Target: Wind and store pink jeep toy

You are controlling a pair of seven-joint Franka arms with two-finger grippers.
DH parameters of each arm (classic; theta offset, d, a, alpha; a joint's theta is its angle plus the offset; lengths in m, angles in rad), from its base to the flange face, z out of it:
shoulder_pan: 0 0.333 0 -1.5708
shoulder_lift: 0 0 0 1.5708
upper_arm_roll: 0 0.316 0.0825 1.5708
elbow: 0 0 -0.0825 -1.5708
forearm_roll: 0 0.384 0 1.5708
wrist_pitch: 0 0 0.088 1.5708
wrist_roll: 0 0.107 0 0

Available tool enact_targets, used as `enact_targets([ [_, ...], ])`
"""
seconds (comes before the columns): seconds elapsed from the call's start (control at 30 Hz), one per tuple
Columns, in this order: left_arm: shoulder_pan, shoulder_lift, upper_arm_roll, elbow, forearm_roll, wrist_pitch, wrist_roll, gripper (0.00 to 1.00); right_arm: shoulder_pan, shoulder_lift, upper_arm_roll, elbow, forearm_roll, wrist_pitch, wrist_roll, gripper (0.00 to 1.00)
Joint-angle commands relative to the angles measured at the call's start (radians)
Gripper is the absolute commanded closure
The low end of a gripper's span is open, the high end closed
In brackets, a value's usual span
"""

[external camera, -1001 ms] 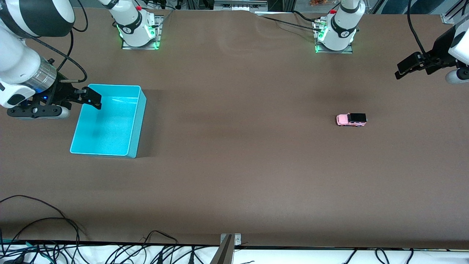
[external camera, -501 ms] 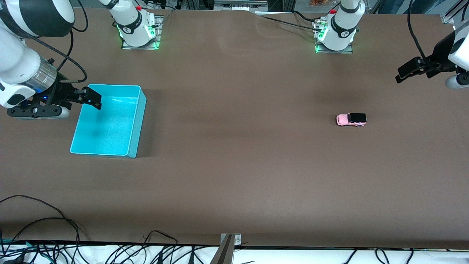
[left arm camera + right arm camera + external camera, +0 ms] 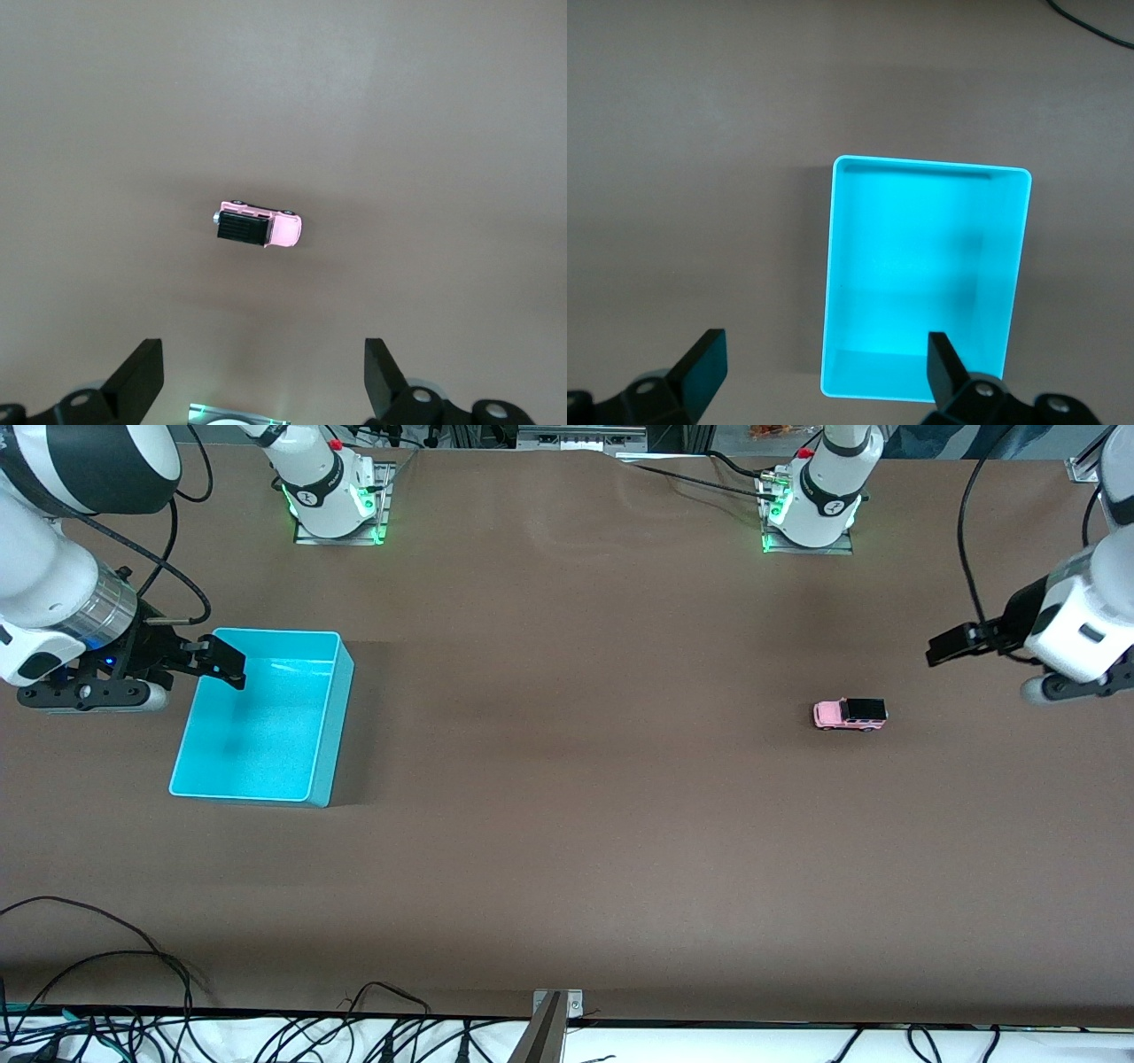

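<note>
- Since the earlier frames only the left arm has moved: its left claw (image 3: 950,646) has come down from high over the counter's edge and now hangs lower in the front view, closer to the pink jeep toy (image 3: 850,714) than it was a second ago.
- Left claw is still up in the air over bare counter (image 3: 567,824), toward the left arm's end from the jeep, and touches nothing.
- Seen from the left wrist, its two fingers (image 3: 140,379) stand wide apart with nothing between them; the pink jeep toy (image 3: 258,226) lies on the counter below, not yet between them.
- Pink jeep toy has not shifted: it stands on its wheels on the counter, black roof up, well apart from the cyan bin (image 3: 335,726) and toward the left arm's end of the counter from it.
- Right claw (image 3: 221,662) has stayed where it was, waiting over the rim of the cyan bin at the corner farther from the front camera.
- From the right wrist, its fingers (image 3: 702,367) are spread wide and hold nothing; the cyan bin (image 3: 833,274) sits open below them.
- Cyan bin itself is unmoved, well apart from the jeep, at the right arm's end of the counter.
</note>
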Motion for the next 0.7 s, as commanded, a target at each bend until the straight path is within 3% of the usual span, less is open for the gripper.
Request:
enact_targets([
  [0.0,-0.003,-0.002,-0.004,-0.101,0.012,0.11,0.02,0.0,0.0,0.005,0.007,0.017,-0.019,-0.01,0.001,0.0],
  [0.23,0.008,-0.024,-0.004,-0.276,0.018,0.29,0.021,0.0,0.0,0.005,0.007,0.017,-0.019,-0.008,0.001,0.0],
  [0.67,0.006,-0.022,-0.004,-0.296,0.021,0.307,0.023,0.0,0.0,0.005,0.007,0.018,-0.019,-0.008,0.001,0.0],
])
